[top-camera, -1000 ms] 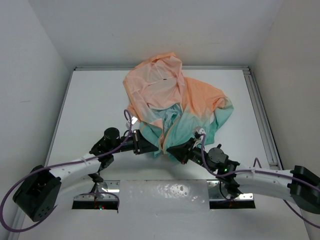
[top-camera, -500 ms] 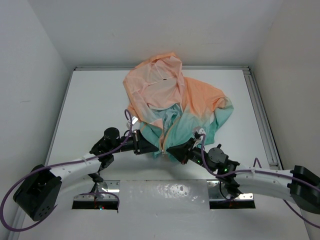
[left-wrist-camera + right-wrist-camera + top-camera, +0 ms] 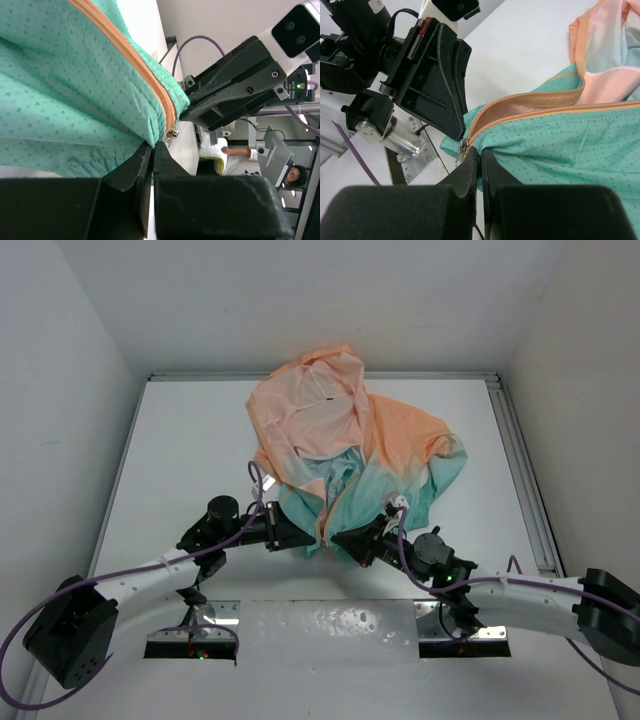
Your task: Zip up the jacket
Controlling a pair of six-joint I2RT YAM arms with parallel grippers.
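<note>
The jacket [image 3: 350, 440] lies crumpled mid-table, peach hood at the far side and teal hem toward the arms. Its orange zipper [image 3: 328, 502] runs down to the hem and stands open higher up. My left gripper [image 3: 301, 538] is shut on the teal hem left of the zipper's bottom end. My right gripper [image 3: 339, 537] is shut on the hem just right of it, facing the left one. The left wrist view has the left gripper [image 3: 153, 146] pinching fabric below the silver slider [image 3: 171, 134]. The right wrist view has the right gripper [image 3: 480, 151] pinching teal cloth beside the slider [image 3: 463, 148].
White walls close in the table on three sides. An aluminium rail [image 3: 522, 465] runs along the right edge. Metal base plates [image 3: 330, 625] sit at the near edge between the arms. A person [image 3: 296, 175] shows beyond the table in the left wrist view.
The right gripper has hardly moved. Both stay shut on the hem and the jacket has barely shifted.
</note>
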